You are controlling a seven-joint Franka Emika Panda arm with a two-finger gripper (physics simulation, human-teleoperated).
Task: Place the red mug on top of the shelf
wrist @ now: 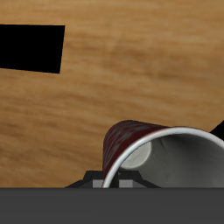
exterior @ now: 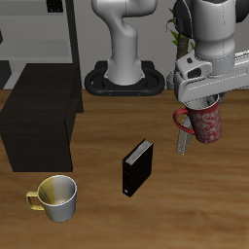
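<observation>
The red mug [exterior: 206,124], dark red with pale speckles, hangs in my gripper [exterior: 198,119], lifted clear above the wooden table. The gripper is shut on its rim. In the wrist view the mug [wrist: 131,140] fills the near field, its light grey inside [wrist: 179,162] facing the camera. The shelf [exterior: 39,112], a large matte-black box with a flat top, stands on the table well across from the gripper; its top is bare. A black shape in the wrist view [wrist: 31,48] may be the shelf or the book; I cannot tell which.
A small black upright book [exterior: 137,167] stands on the table between the gripper and the shelf. A yellowish-cream mug [exterior: 56,197] sits near the table's front edge, in front of the shelf. The robot's base [exterior: 124,73] stands at the back.
</observation>
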